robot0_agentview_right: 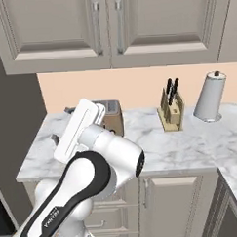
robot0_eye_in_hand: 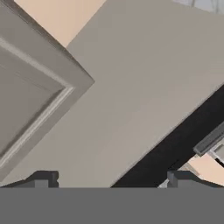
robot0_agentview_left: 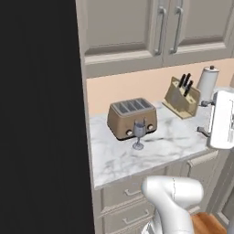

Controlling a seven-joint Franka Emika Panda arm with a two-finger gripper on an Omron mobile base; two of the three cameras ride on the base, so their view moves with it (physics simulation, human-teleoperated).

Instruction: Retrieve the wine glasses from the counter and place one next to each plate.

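Observation:
One wine glass [robot0_agentview_left: 139, 135], smoky grey with a thin stem, stands upright on the marble counter [robot0_agentview_left: 164, 147] just in front of the toaster [robot0_agentview_left: 132, 118]. My gripper [robot0_agentview_left: 203, 117] hangs in front of the counter, well right of the glass and apart from it. Its fingers point left toward the glass, open with nothing between them. From the right base the gripper [robot0_agentview_right: 61, 125] appears in front of the counter's [robot0_agentview_right: 190, 146] left end, and the arm hides the glass. In the hand view the open gripper [robot0_eye_in_hand: 111, 179] faces a plain grey panel, with a cabinet door at the left. The plates are out of view.
A knife block [robot0_agentview_left: 182, 97] and a paper towel roll [robot0_agentview_left: 208, 84] stand at the back right of the counter. Upper cabinets [robot0_agentview_left: 160, 27] hang low over it. A tall dark panel [robot0_agentview_left: 41, 114] bounds the counter's left end. Drawers [robot0_agentview_left: 128, 194] run below the front edge.

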